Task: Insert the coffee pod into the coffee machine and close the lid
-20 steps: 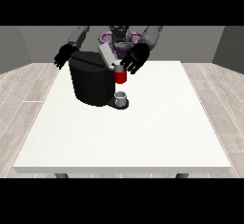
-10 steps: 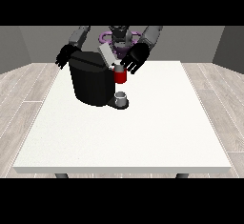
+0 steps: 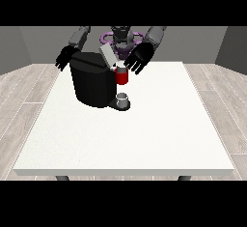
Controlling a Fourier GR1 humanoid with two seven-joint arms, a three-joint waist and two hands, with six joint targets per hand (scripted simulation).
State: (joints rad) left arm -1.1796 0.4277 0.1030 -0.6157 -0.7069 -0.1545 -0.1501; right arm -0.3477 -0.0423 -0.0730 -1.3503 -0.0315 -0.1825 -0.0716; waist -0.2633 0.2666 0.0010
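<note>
A black coffee machine (image 3: 92,83) stands on the white table (image 3: 130,134) toward the far left. Its grey lid (image 3: 107,55) is tilted up at the top right of the body. A red pod holder (image 3: 122,77) sits at the machine's front, above a small grey cup (image 3: 123,98) on the drip base. The hand at the view's right (image 3: 138,57) hovers just right of the lid and above the red part, fingers spread and pointing down. The hand at the view's left (image 3: 64,57) hangs behind the machine's left corner, fingers relaxed. The grey coffee pod can be made out at the top of the red holder.
The table's front half and right side hold nothing else. Wooden floor surrounds the table; grey walls stand behind the robot (image 3: 121,35).
</note>
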